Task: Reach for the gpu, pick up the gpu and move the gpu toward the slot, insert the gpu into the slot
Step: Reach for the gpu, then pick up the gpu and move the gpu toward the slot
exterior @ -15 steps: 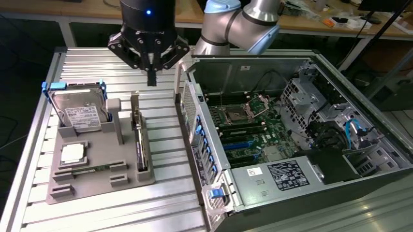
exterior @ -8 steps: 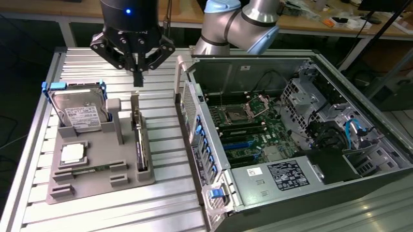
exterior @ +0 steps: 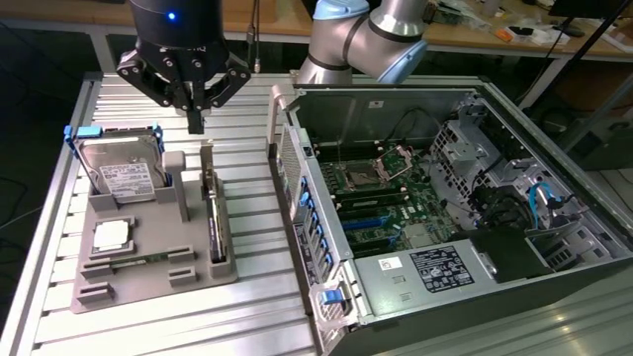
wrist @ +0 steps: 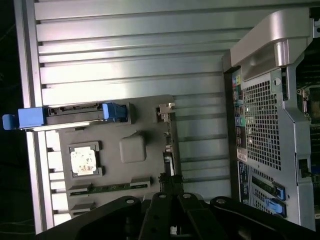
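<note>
Ribbed aluminium tabletop (exterior: 148,326) carries a grey tray (exterior: 148,293) and an open dark computer case (exterior: 554,278); wooden benches (exterior: 465,38) stand behind. Black gripper (exterior: 195,122), closed and empty, hangs over the thin dark gpu (exterior: 213,215), which stands edge-on in the tray with its face hidden. Long blue slot (exterior: 371,222) sits inside the case.

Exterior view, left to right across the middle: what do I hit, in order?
hard drive with blue rails → gpu standing on edge → case's rear wall → slot, blue → blue cables
</note>
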Available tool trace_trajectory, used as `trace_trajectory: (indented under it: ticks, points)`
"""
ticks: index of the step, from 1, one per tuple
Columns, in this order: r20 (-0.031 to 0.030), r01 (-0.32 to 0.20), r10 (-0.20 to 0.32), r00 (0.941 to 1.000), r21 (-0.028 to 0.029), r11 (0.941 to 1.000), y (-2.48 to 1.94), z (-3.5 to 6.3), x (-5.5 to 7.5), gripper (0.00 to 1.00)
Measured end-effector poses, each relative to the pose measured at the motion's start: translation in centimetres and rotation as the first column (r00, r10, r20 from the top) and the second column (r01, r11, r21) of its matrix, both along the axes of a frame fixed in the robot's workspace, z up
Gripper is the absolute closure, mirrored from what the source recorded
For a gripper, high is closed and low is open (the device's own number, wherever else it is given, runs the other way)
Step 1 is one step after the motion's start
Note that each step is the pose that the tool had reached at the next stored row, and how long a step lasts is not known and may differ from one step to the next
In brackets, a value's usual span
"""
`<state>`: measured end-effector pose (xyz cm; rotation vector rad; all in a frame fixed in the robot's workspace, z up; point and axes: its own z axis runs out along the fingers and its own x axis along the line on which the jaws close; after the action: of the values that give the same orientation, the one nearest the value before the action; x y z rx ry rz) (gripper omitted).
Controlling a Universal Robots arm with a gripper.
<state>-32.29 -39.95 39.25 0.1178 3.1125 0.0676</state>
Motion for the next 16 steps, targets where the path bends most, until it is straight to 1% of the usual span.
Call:
trace_trajectory:
  ticks: [13,16]
  points:
    - [0.0000,0.000,0.000,1.0000,0.0000,1.0000,0.00,0.00,-0.01,0.89]
    - [0.0000,0.000,0.000,1.0000,0.0000,1.0000,0.00,0.00,-0.01,0.70]
